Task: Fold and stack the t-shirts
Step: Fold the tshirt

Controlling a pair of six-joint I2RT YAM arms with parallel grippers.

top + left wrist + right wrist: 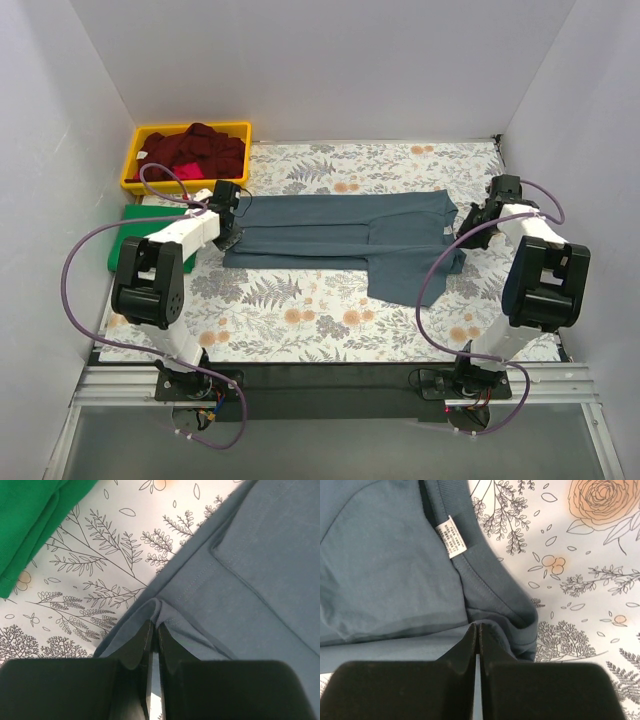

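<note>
The slate-blue t-shirt lies stretched left to right across the floral table cloth, folded lengthwise, with one sleeve hanging toward the front at the right. My left gripper is shut on its left edge; in the left wrist view the jaws pinch a fold of blue cloth. My right gripper is shut on the right end; in the right wrist view the jaws pinch cloth just below the collar, near the white label. A folded green shirt lies at the left edge and shows in the left wrist view.
A yellow bin at the back left holds dark red shirts and a pink one. White walls enclose the table on three sides. Purple cables loop from both arms.
</note>
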